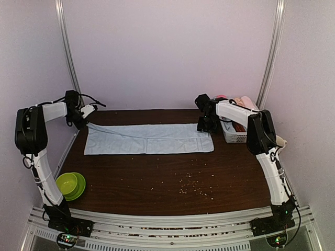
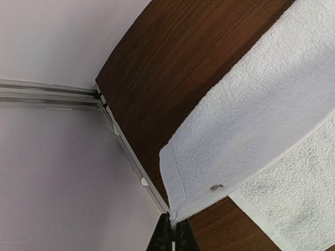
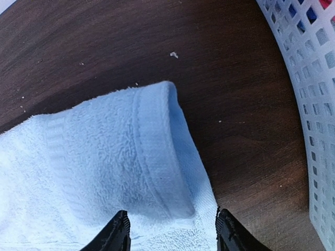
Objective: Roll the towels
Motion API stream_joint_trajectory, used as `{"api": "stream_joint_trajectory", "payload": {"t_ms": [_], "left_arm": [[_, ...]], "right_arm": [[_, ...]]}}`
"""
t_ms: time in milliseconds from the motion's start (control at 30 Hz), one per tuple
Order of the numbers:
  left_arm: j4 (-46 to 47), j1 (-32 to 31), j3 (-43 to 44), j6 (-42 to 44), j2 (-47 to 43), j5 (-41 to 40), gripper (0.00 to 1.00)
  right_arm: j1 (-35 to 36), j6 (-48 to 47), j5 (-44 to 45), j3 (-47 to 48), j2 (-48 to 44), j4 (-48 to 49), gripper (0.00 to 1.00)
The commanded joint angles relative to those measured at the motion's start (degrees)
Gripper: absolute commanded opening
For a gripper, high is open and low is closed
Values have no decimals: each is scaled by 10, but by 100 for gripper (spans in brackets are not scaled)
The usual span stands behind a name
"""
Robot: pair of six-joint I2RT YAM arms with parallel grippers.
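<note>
Across the back of the desk point(image 1: 157, 178) lies the light blue towel point(image 1: 149, 138). The left tool point(image 2: 171, 230) is clenched on its lifted corner, while the right tool point(image 3: 171, 222) hangs released, straddling its folded right end.

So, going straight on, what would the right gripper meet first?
Most likely the light blue towel, whose folded edge lies just ahead of the open right gripper; depth is uncertain.

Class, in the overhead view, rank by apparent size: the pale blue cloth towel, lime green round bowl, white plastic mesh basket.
1. Pale blue cloth towel.
2. Tie: lime green round bowl, white plastic mesh basket, which is partly hidden.
</note>
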Motion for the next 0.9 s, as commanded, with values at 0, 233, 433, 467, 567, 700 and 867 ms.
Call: {"api": "stream_joint_trajectory", "payload": {"t_ms": [0, 233, 433, 467, 567, 700, 867], "left_arm": [[15, -2, -10, -1, -25, 13, 0], [34, -1, -31, 8, -33, 13, 0], [35, -1, -29, 8, -34, 18, 0], [34, -1, -29, 8, -34, 19, 0], [34, -1, -32, 10, -37, 17, 0], [31, -1, -37, 10, -39, 20, 0], [30, -1, -64, 29, -59, 33, 0]], "right_arm": [[-4, 13, 6, 27, 17, -27, 56], [-4, 19, 9, 36, 22, -34, 26], [-5, 25, 9, 37, 23, -36, 15], [-5, 26, 9, 38, 23, -36, 14], [-4, 28, 11, 38, 24, -37, 8], [-4, 22, 8, 42, 25, -41, 4], [-3, 12, -18, 26, 15, -56, 6]]}}
